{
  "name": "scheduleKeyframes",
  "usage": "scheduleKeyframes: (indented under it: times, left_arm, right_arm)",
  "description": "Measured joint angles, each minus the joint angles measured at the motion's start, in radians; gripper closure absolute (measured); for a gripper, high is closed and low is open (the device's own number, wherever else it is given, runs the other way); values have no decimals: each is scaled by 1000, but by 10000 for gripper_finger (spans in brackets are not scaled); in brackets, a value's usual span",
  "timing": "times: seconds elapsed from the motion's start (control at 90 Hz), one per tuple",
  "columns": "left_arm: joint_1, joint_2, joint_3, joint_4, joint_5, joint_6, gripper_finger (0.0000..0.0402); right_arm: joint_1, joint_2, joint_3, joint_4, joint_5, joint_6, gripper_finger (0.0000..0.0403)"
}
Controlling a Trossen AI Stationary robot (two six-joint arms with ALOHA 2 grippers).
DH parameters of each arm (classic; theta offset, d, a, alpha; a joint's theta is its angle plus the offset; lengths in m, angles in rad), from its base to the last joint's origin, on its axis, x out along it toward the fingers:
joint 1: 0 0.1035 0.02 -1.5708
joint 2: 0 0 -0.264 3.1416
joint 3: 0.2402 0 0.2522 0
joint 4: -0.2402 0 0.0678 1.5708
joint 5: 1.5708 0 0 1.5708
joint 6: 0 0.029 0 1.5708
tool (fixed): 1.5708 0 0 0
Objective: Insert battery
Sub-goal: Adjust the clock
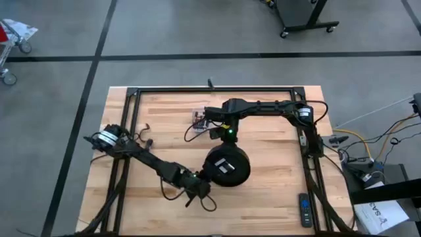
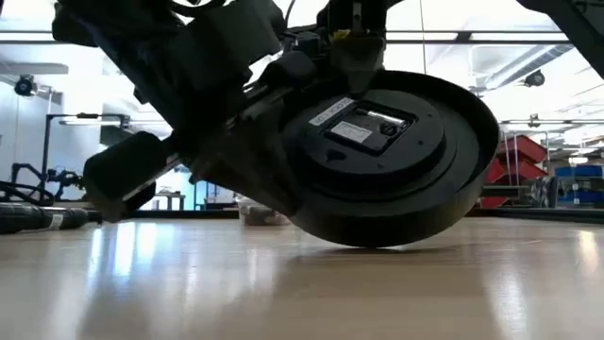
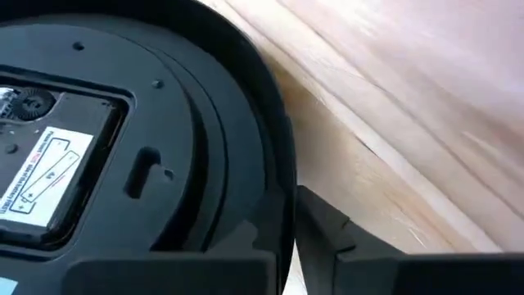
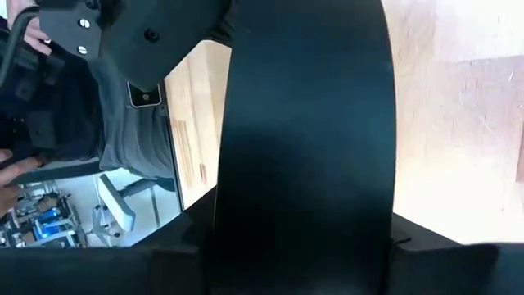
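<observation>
Round black plastic wall clock [image 1: 227, 166]: back outward, tilted on its rim, near the wooden worktop's [image 1: 164, 125] centre. Battery compartment [image 2: 366, 127] with white label visible. Left gripper [image 1: 202, 180]: fingers clamped on the clock's rim. Right gripper [image 1: 227, 139]: fingers closed over the clock's far rim.

Matt black plastic clock [image 2: 396, 156] — pale, smooth wood table [image 1: 276, 138].

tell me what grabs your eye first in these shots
A big round black clock, back side showing, is tilted up off the wooden table near its middle. The left pincer grips its rim from one side, the right pincer from the far edge. A remote lies front-right.
</observation>
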Motion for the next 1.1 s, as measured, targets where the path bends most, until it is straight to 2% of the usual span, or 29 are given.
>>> scheduleKeyframes:
  times: [0.4,0.767,0.933,1.1]
  left_arm:
    - [-28,4,-6,-25,-15,-101,401]
    - [-43,-7,-5,-47,-8,-185,401]
    - [-43,-22,-6,-49,9,-254,400]
    - [-44,-25,-6,-43,42,-319,401]
  right_arm:
    - [7,-38,17,-18,82,25,188]
    - [44,-195,35,-92,379,100,146]
    - [138,-278,34,-89,498,166,149]
    - [274,-316,20,-73,634,238,172]
